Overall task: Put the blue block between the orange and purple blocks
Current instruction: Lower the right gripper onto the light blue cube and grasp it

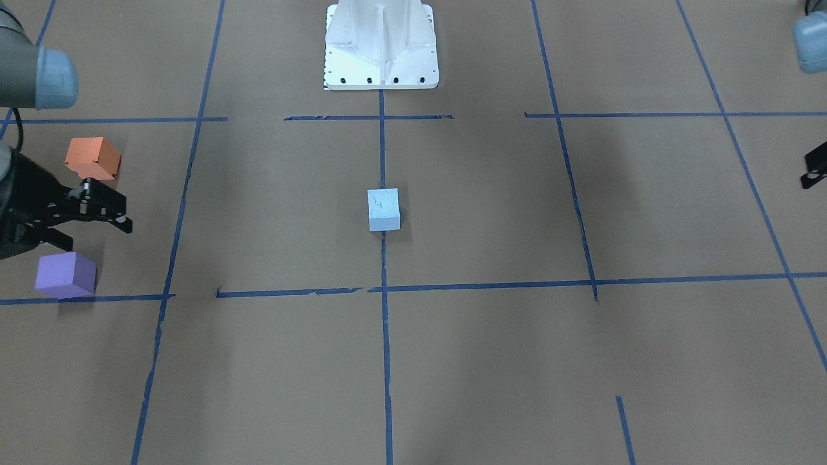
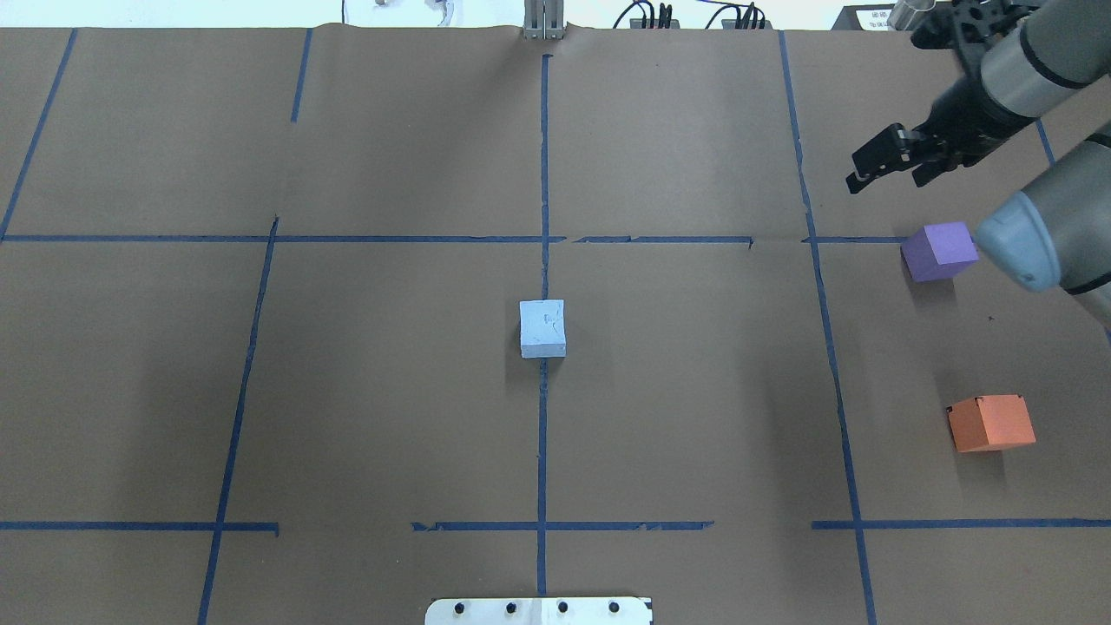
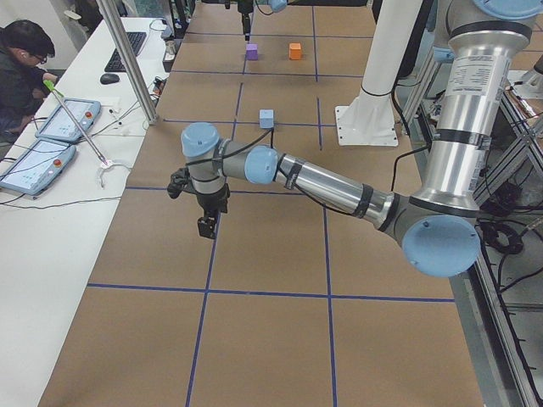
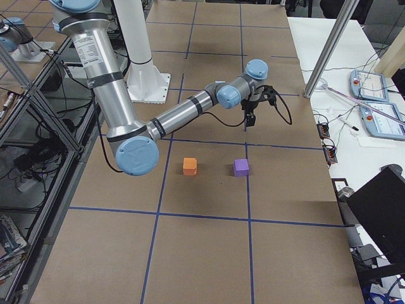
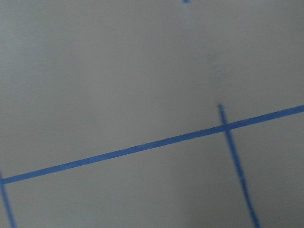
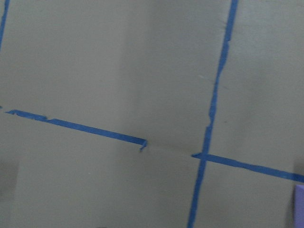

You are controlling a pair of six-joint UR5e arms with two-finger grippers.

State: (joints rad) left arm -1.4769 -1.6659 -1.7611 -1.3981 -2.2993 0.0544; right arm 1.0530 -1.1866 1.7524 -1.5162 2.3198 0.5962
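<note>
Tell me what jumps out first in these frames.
The blue block sits alone at the table's centre, on the tape line. The orange block and purple block stand on the robot's right side with a bare gap between them. The right gripper hangs open and empty near the purple block.

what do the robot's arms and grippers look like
The two arms match. The left arm and right arm are silver metal tubes with black bands and rounded light-blue caps at the joints. The left gripper and right gripper are black, with two fingers each. A thin black cable runs by the right wrist. No markings are legible.
</note>
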